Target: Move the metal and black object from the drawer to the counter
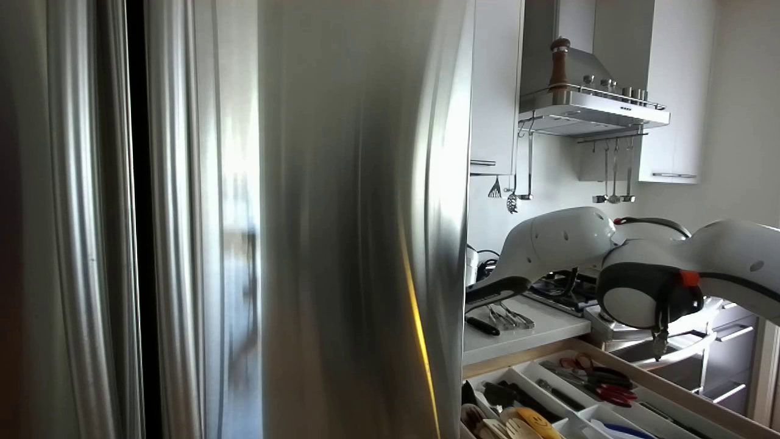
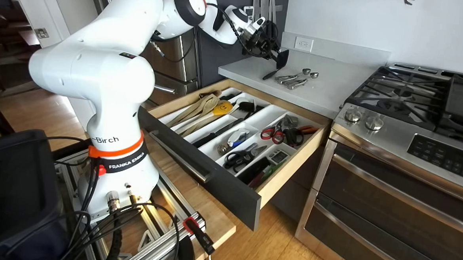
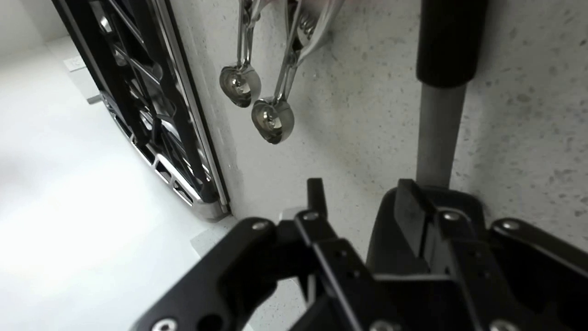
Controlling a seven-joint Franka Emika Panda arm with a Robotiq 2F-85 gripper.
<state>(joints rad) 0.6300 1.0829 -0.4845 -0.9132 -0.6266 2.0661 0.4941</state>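
Metal and black object (image 3: 441,133): handle (image 3: 450,46) on the worktop (image 2: 333,78), head (image 3: 390,234) at the claw (image 3: 361,186); whether it touches either cannot be told. Claw spread, pinching nothing visible. Step judged: release, apparently done; next calls for backing off without dragging it. Two metal scoops (image 3: 273,120) nearby may restrict sideways travel. Farther: pulled-out drawer (image 2: 232,197), stove (image 2: 397,134).
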